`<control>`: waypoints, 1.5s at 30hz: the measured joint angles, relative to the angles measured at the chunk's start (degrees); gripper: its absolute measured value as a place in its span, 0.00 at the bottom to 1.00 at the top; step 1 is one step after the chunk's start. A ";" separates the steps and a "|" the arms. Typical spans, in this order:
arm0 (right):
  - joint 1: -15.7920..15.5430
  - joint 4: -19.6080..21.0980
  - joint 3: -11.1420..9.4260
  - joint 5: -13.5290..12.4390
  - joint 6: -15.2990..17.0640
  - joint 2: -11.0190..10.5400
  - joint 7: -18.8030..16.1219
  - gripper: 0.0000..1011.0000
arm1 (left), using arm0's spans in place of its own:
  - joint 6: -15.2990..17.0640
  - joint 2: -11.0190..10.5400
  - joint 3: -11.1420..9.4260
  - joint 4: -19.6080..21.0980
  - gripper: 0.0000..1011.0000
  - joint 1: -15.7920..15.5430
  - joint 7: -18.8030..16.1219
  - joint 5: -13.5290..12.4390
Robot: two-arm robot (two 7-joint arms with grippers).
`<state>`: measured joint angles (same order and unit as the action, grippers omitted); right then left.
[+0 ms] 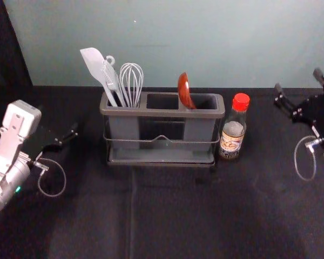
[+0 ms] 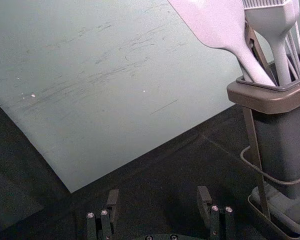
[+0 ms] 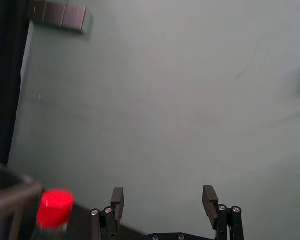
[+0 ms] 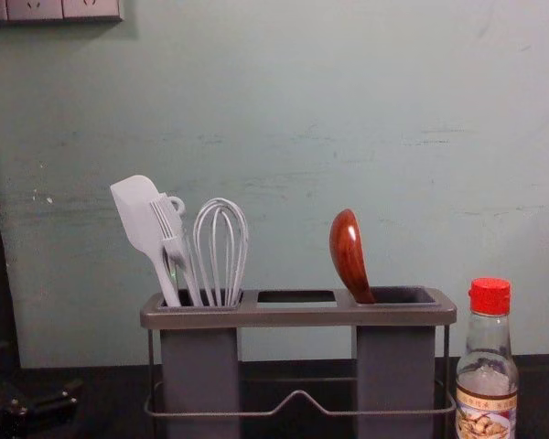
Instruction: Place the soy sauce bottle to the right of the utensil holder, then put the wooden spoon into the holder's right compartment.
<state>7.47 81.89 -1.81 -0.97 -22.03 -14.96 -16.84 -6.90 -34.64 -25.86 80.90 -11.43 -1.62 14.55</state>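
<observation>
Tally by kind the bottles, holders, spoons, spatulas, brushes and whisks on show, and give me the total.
Soy sauce bottle: 1
Utensil holder: 1
Wooden spoon: 1
Spatula: 1
Brush: 1
Whisk: 1
Total: 6

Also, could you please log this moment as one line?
soy sauce bottle: standing right of holder; wooden spoon: in right compartment; left gripper: open, left of holder; right gripper: open, right of bottle

No legible text anywhere.
</observation>
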 joint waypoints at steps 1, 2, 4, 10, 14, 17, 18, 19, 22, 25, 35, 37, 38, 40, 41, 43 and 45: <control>-0.05 -0.69 0.28 0.12 0.54 -0.47 -0.01 0.99 | 0.00 0.00 0.00 0.00 0.99 0.00 0.00 0.00; -0.05 -1.01 0.39 0.14 0.63 -0.63 -0.02 0.99 | -0.01 0.00 0.00 0.00 0.99 0.00 0.00 0.00; 0.01 -2.28 0.87 0.14 0.94 -1.07 -0.09 0.99 | 0.00 0.00 0.00 0.00 0.99 0.00 0.00 0.00; 1.15 -5.68 2.32 -0.03 2.20 -1.73 -0.25 0.99 | -0.01 0.00 0.00 0.00 0.99 0.00 0.00 0.00; 1.89 -6.56 3.40 0.11 3.63 -2.21 -0.31 0.99 | 0.00 0.00 0.00 0.00 0.99 0.00 0.00 0.00; 2.38 -6.94 4.09 0.35 4.21 -2.42 -0.22 0.99 | 0.00 0.00 0.00 0.00 0.99 0.00 0.00 0.00; 2.44 -6.98 4.23 0.39 4.33 -2.45 -0.09 0.99 | 0.00 0.00 0.00 0.00 0.99 0.00 0.00 0.00; 2.56 -7.04 4.49 0.48 4.56 -2.51 0.09 0.99 | 0.00 0.00 0.00 0.00 0.99 0.00 0.00 0.00; 2.54 -7.03 4.44 0.48 4.57 -2.50 0.09 0.99 | 0.00 0.00 0.00 0.00 0.99 0.00 0.00 0.00; 2.52 -7.01 4.38 0.48 4.56 -2.48 0.08 0.99 | 0.00 0.00 0.00 0.00 0.99 0.00 0.00 0.00; 2.44 -6.91 4.20 0.47 4.40 -2.43 0.04 0.99 | 0.00 0.00 0.00 0.00 0.99 0.00 0.00 0.00; 2.44 -6.91 4.18 0.46 4.38 -2.42 0.04 0.99 | 0.00 0.00 0.00 0.00 0.99 0.00 0.00 0.00; 2.43 -6.90 4.18 0.46 4.37 -2.42 0.03 0.99 | 0.00 0.00 0.00 0.00 0.99 0.00 0.00 0.00; 2.42 -6.88 4.16 0.45 4.34 -2.41 0.03 0.99 | 0.00 0.00 0.00 0.00 0.99 0.00 0.00 0.00; 2.41 -6.87 4.15 0.45 4.32 -2.40 0.02 0.99 | 0.00 0.00 0.00 0.00 0.99 0.00 0.00 0.00; 2.40 -6.87 4.14 0.44 4.30 -2.39 0.02 0.99 | 0.00 0.00 0.00 0.00 0.99 0.00 0.00 -0.01; 2.39 -6.86 4.13 0.44 4.29 -2.39 0.02 0.99 | 0.00 0.00 0.00 0.01 0.99 0.00 0.00 0.00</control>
<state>9.87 75.03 2.32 -0.53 -17.73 -17.35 -16.82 -6.91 -34.65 -25.86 80.90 -11.43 -1.62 14.55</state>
